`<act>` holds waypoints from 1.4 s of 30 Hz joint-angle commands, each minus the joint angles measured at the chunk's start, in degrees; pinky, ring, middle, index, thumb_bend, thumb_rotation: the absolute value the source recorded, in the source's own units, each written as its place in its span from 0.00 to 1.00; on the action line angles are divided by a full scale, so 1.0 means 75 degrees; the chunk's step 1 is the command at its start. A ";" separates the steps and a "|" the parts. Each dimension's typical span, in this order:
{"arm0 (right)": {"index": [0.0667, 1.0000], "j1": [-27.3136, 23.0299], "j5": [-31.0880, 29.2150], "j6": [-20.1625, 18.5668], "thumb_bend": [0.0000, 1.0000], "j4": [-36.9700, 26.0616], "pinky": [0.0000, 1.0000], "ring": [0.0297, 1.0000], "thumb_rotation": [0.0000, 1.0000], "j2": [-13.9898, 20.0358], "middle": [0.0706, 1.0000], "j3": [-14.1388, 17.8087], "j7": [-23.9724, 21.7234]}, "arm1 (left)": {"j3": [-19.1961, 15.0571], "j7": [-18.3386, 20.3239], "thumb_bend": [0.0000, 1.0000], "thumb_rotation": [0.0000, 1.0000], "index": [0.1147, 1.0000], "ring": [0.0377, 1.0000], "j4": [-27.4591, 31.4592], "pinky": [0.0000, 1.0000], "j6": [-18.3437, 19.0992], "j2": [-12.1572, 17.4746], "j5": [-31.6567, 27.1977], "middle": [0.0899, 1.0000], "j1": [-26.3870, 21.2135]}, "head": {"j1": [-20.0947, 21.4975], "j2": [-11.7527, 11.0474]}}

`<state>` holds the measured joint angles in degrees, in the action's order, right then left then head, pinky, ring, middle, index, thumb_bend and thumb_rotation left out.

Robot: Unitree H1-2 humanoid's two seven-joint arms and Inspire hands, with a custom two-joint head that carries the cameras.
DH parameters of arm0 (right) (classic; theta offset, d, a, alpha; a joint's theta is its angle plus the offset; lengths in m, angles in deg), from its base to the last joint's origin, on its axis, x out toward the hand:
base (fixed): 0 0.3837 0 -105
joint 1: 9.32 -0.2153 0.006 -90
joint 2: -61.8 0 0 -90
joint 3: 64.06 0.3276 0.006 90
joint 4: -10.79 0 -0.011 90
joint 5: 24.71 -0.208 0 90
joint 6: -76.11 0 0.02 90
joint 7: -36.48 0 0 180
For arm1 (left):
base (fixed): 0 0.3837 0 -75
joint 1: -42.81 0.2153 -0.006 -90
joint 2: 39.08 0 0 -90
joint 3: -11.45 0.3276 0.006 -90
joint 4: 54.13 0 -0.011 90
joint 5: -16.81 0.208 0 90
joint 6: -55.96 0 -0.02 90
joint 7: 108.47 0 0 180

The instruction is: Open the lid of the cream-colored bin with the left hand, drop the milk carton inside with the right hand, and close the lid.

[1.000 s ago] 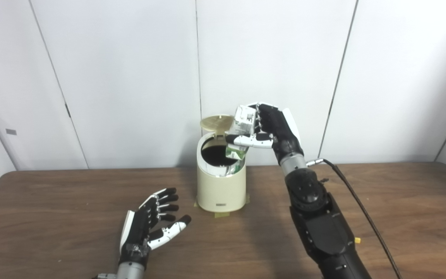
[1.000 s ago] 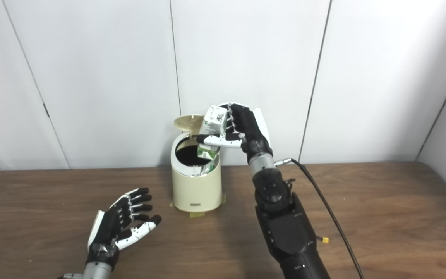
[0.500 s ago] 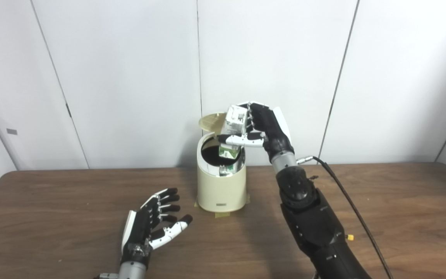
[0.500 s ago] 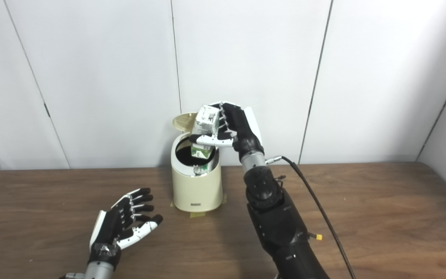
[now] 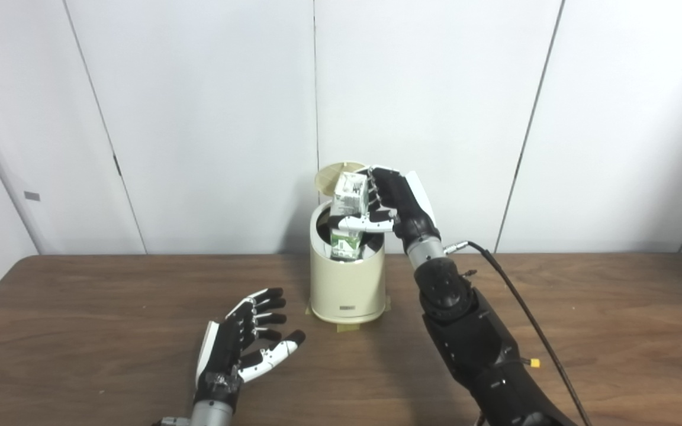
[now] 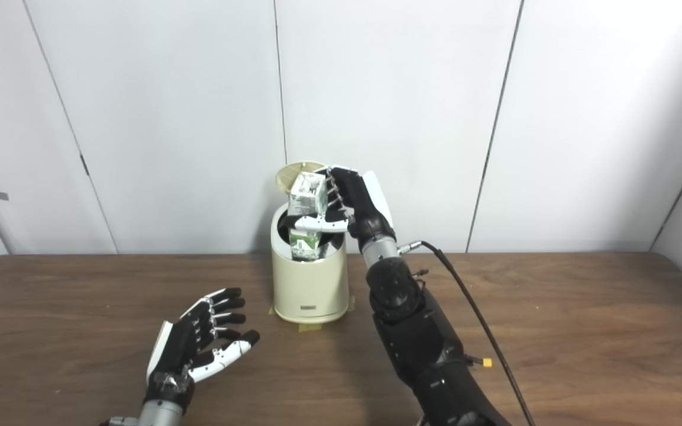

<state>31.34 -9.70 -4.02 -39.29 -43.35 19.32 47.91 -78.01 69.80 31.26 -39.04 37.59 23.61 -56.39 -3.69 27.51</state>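
**Carton held upright in the mouth of the open bin**

Nearest the cameras, low over the wooden table (image 5: 80, 331), the left hand (image 5: 240, 349) hovered palm facing right with its fingers (image 5: 264, 305) spread apart and nothing between them. Its fingertips pointed up and to the right, toward the cream-colored bin (image 5: 347, 284), which stood near them but apart, farther back on the table on patches of tape (image 5: 347, 324).

Beyond that, the right arm (image 5: 471, 343) rose from the bottom edge with a black cable (image 5: 524, 307) trailing off its wrist. The right hand (image 5: 397, 201) was closed on the milk carton (image 5: 348, 216). The fingers wrapped the upper right side of the carton, and the white thumb (image 5: 364, 223) crossed its front about midway up. The carton stood nearly upright: its white top showed above and left of the fingers, while its green lower part hung below the thumb, already down inside the bin's open rim. Whether the bottom touched anything inside could not be told.

Farthest back, just behind the carton's top and the fingertips, the round lid (image 5: 330, 176) stood tipped up on its hinge, partly hidden by the carton. Behind everything was a white panelled wall (image 5: 199, 118).
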 commanded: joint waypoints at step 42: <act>0.51 -0.0506 0.1006 0.2271 0.51 0.0501 0.34 0.39 0.00 0.0782 0.44 -0.1045 0.1656 | 0.0057 0.0052 0.67 0.13 0.72 0.66 0.0054 0.58 -0.0100 0.0135 -0.0009 0.73 -0.0281 | 0.0070 0.0088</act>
<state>31.67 -1.78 11.34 -34.89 -38.19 11.68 59.16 -77.77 70.08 30.73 -38.86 38.33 23.53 -56.45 -3.16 28.04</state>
